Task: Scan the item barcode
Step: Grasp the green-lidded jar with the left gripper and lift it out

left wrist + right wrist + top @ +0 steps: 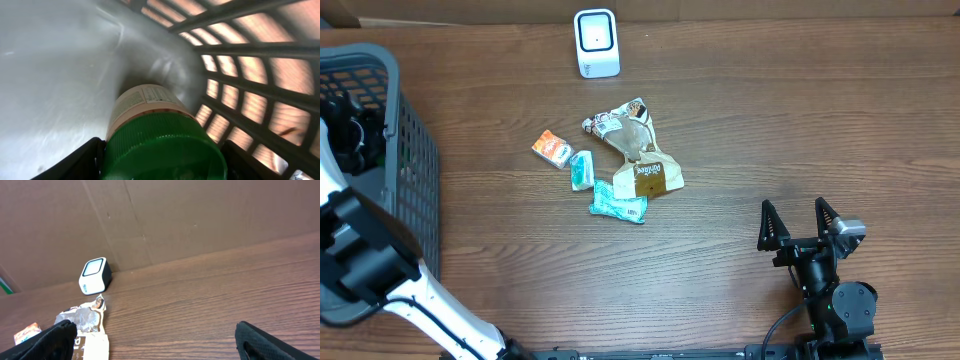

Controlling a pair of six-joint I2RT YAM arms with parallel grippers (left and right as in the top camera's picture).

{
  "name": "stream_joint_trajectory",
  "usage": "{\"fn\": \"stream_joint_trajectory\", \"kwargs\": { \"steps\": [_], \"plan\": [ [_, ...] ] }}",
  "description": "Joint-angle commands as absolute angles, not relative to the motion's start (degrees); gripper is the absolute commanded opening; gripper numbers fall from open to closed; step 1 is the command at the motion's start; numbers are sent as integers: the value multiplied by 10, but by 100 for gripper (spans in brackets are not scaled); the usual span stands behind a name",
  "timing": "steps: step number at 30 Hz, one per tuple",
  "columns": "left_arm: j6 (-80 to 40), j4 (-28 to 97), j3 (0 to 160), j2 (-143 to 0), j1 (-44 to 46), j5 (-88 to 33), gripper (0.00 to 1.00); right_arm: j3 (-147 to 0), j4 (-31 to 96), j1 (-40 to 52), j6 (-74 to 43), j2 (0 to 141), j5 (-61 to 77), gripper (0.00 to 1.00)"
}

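Bottle (145, 107), green-capped, sits deep in the grey basket (240, 75) near its wall, my left gripper (165, 157) clamped across the cap. My right gripper (793, 215) hangs spread wide above the table. I should lift straight up, clear of the basket wall, then turn the label toward the scanner (596, 43). I count one basket, one bottle, one brown pouch (642, 155), one scanner, three small packets (582, 170).

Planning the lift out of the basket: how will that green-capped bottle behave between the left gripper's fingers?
Likely rigid: the green-capped bottle shows a round, undented shape. Its cap looks ribbed, so it should resist slipping in the left gripper. If dropped, the cylinder would probably roll.
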State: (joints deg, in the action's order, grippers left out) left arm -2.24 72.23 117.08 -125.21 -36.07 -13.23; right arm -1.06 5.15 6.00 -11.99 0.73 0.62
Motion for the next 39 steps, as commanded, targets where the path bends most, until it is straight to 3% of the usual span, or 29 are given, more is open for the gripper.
{"fn": "stream_joint_trajectory", "kwargs": {
  "steps": [1, 12, 18, 28, 39],
  "plan": [
    [-73, 722, 1210, -1122, -356, -135, 50, -4, 48, 58, -119, 2, 6, 100],
    [-124, 725, 1210, -884, -340, -147, 49, -4, 48, 58, -119, 2, 6, 100],
    [-124, 751, 1210, -800, -265, -145, 50, -4, 48, 58, -119, 2, 6, 100],
    [-114, 842, 1147, -818, -87, -135, 51, -4, 48, 58, -119, 2, 6, 100],
    [-134, 744, 862, -846, -3, -120, 50, -4, 48, 58, -119, 2, 6, 100]
  ]
}}
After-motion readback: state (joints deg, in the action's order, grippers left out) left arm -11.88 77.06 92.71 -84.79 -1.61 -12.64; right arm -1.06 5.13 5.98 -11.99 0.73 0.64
